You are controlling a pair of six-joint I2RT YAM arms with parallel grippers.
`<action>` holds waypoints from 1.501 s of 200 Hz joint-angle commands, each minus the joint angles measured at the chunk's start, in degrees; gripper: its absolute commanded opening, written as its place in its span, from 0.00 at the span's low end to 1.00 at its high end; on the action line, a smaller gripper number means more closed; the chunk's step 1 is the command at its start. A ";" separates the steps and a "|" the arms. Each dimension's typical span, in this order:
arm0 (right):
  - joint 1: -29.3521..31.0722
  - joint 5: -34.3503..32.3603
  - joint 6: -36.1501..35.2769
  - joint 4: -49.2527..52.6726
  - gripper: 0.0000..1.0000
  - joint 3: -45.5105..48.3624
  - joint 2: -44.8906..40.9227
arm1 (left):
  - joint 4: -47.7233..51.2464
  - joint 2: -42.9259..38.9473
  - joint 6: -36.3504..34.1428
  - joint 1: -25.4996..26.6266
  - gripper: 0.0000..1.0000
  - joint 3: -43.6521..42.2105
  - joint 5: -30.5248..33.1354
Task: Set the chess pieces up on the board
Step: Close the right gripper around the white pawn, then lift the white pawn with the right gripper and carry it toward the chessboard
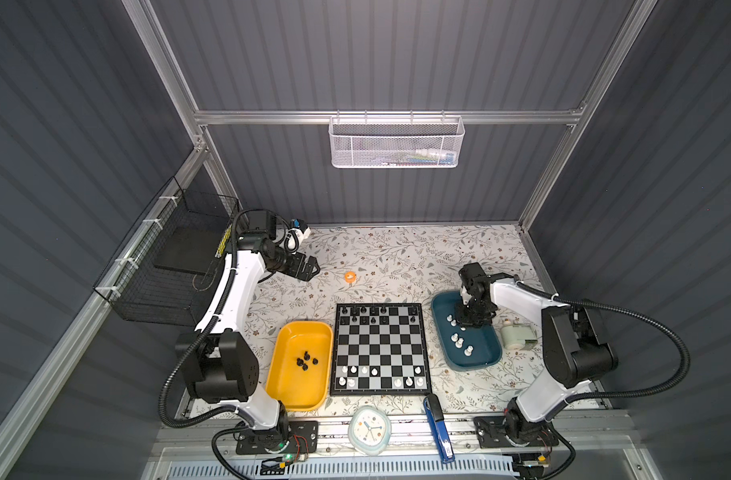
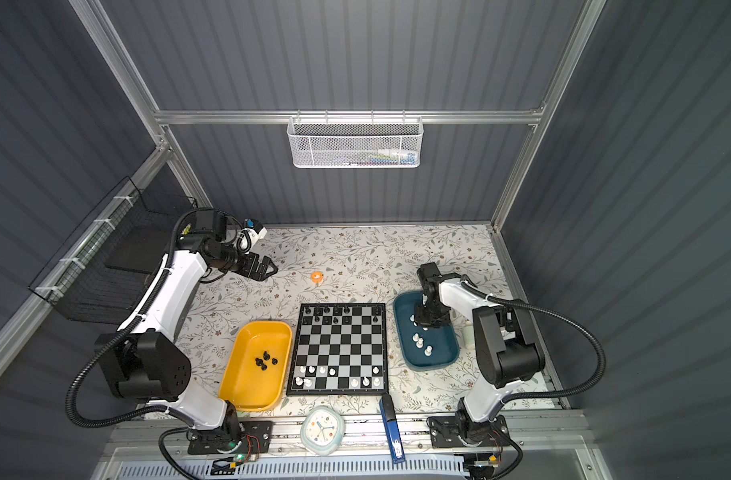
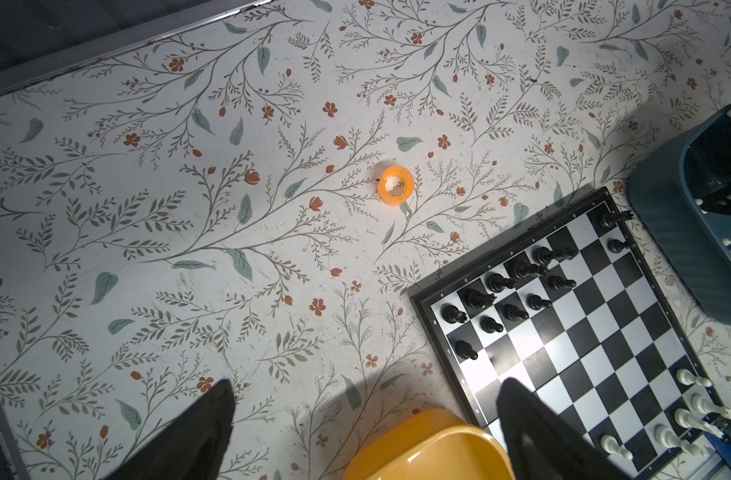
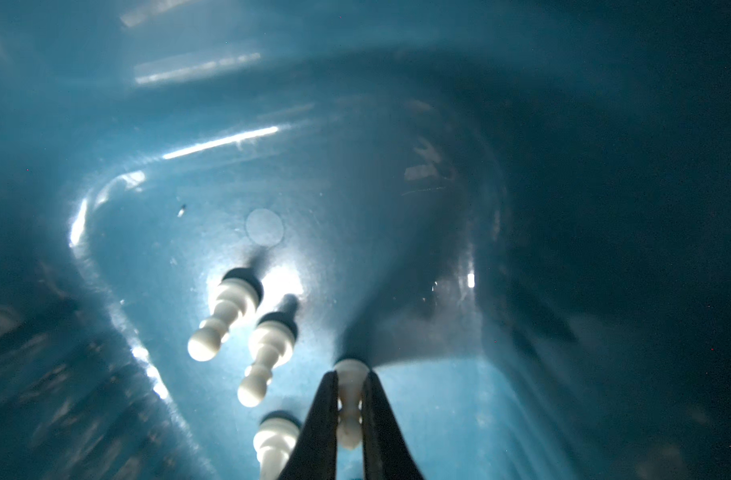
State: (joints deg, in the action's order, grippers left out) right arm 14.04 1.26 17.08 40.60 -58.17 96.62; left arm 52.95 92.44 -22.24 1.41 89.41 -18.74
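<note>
The right tool (image 4: 351,374) is clenched on a white piece (image 4: 349,432) down in the teal tray (image 4: 148,232). Other white pieces (image 4: 268,345) stand just beside it. Farther out, the board (image 1: 380,349) carries part-filled rows at both ends. Well beyond it, the left tool (image 1: 310,269) hangs released over the surface (image 1: 397,257).

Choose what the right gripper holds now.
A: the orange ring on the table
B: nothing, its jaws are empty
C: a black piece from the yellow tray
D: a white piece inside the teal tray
D: in the right wrist view the right gripper has its two fingers pressed against the sides of a white piece inside the teal tray.
</note>
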 commanded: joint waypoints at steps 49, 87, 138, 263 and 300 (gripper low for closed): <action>0.46 -0.76 -1.16 3.67 0.15 -0.19 -2.39 | 1.77 -0.41 -2.87 0.21 0.99 0.86 2.92; 0.44 -0.31 -0.73 4.26 0.15 -0.09 -3.76 | 1.08 -0.69 -3.14 0.26 1.00 1.25 3.54; 0.42 -1.62 -2.11 8.15 0.14 -3.00 -4.63 | 1.10 -0.07 -4.39 0.26 1.00 1.90 4.27; 7.18 -1.79 1.39 15.55 0.15 -6.53 -11.27 | -1.10 0.42 -2.64 0.68 1.00 2.91 1.78; 13.83 -2.66 4.61 18.56 0.15 -9.37 -13.20 | -1.40 0.46 -2.75 0.96 1.00 3.85 1.43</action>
State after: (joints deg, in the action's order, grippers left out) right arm 23.90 -0.54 18.63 54.83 -65.17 84.82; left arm 52.05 92.44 -25.28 1.96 91.35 -15.79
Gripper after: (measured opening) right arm 0.150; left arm 0.995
